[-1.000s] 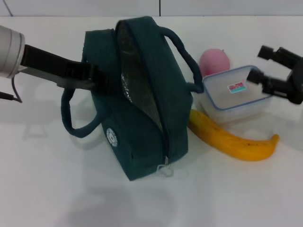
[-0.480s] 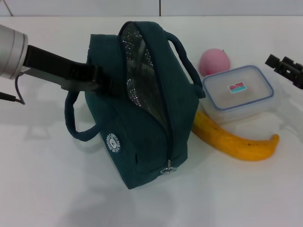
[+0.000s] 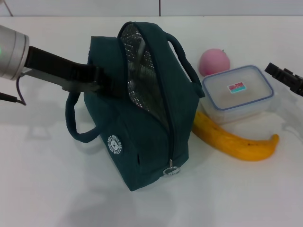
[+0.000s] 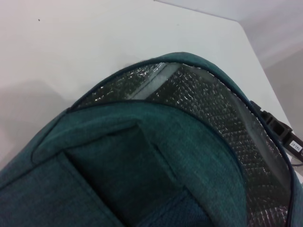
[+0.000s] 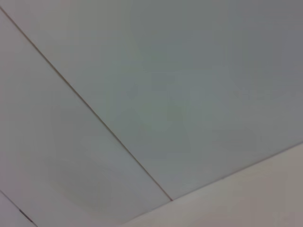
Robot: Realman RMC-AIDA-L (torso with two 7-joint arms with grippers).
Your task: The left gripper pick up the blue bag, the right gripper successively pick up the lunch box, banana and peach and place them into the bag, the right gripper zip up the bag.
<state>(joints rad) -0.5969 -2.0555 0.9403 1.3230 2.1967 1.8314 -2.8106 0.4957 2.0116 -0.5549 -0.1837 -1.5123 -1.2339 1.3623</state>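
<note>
The white table (image 3: pixel 57 189) is the biggest thing here, and all the other things sit on it.

Next comes the blue bag (image 3: pixel 142 142). It stands on the table, tipped a bit, with its top open so the shiny silver inside (image 4: pixel 213 113) shows. A round white logo (image 3: pixel 114 143) is on its side, and a metal ring zip pull (image 3: pixel 171 171) hangs at the low end of the zip.

The left gripper (image 3: pixel 102 84) comes in from the left and is closed tight on the top edge of the bag, right by the open mouth. One rope handle (image 3: pixel 75 125) droops just under the gripper. The other handle (image 3: pixel 182 54) arches on the far side of the bag from it.

The banana (image 3: pixel 236 142) lies flat on the far side of the bag from the left gripper, with one end close to the bag. The lunch box (image 3: pixel 239 92) sits just behind the banana, lid on. The peach (image 3: pixel 214 62) rests behind the lunch box, close to its corner.

The right gripper (image 3: pixel 286 78) is at the right edge, near the lunch box but not touching it. Only a bit of it shows, so I cannot tell how far open it is. It holds nothing that I can see.
</note>
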